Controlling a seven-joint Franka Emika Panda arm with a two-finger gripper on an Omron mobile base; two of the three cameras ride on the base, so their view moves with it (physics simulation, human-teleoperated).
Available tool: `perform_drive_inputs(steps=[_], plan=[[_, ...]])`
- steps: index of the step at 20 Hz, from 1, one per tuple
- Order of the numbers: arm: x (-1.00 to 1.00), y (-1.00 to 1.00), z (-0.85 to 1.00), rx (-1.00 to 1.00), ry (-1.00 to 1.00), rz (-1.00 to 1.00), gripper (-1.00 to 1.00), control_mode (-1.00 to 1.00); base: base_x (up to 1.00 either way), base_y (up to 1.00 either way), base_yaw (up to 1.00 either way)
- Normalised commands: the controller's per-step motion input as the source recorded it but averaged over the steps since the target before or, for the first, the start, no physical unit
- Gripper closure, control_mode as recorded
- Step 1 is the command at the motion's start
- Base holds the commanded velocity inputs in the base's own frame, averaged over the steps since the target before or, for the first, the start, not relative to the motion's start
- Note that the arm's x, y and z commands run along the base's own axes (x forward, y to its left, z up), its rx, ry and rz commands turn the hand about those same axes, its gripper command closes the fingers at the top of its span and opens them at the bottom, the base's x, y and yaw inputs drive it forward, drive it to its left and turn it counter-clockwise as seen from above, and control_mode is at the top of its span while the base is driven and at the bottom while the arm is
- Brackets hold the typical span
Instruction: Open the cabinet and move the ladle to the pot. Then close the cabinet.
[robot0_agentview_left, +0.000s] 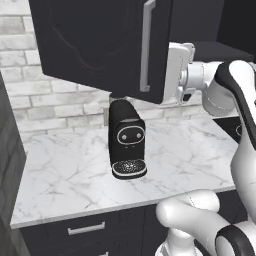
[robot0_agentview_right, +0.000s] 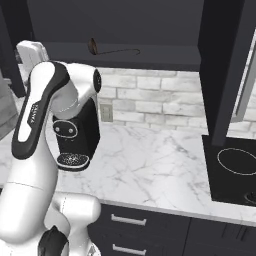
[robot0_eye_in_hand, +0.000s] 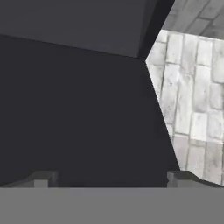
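Left base view: the cabinet (robot0_agentview_left: 100, 45) door was seen swung open, its silver bar handle (robot0_agentview_left: 146, 47) facing out, with the gripper (robot0_agentview_left: 176, 75) held just behind the door's edge. The fingers were seen spread wide in the hand view, nothing between them. The ladle (robot0_agentview_right: 112, 48) was seen lying inside the cabinet, above the coffee machine (robot0_agentview_left: 126, 140).

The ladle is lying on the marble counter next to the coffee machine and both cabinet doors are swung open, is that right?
Not quite. The ladle lies on the shelf inside the open cabinet, above the coffee machine, not on the counter. The right base view shows it. The doors are open.
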Motion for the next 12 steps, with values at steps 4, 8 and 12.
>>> perform_drive_inputs(steps=[4,8,12], plan=[[-0.69,0.90,0.00,0.00,-0.02,0.26,-1.00,-1.00,0.00,0.00,0.00],[-0.71,0.94,0.00,0.00,-0.03,0.24,-1.00,-1.00,0.00,0.00,0.00],[-0.46,0.97,0.00,0.00,-0.04,0.16,-1.00,-1.00,0.00,0.00,0.00]])
